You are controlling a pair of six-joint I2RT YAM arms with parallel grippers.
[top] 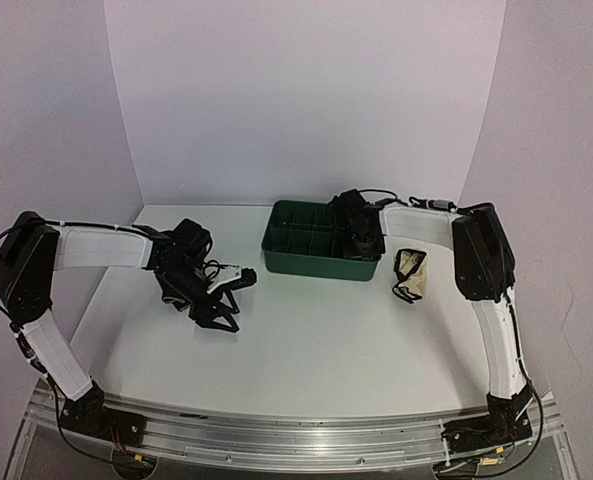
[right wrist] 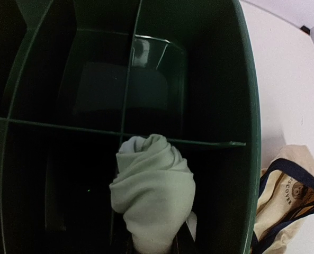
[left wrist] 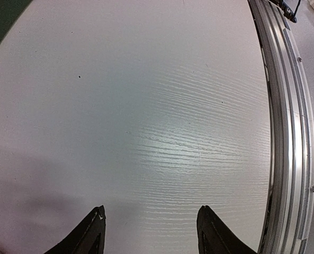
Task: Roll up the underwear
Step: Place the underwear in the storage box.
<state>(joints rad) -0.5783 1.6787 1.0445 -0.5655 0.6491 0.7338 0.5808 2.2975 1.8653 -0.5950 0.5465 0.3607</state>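
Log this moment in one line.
left claw: open, above table | right claw: shut on white roll in green tray | black-edged cream underwear: on table beside tray

Underwear roll (right wrist: 151, 196) in tray (right wrist: 248, 106), garment (right wrist: 285, 193) beside

The worktop (left wrist: 146, 106) is white, with a fine wood-grain texture and a soft shine. Its edge rail (left wrist: 289, 132) is brushed metal. The green tray (right wrist: 249, 106) is glossy plastic. The cream-white roll (right wrist: 151, 185) is soft matt cloth.
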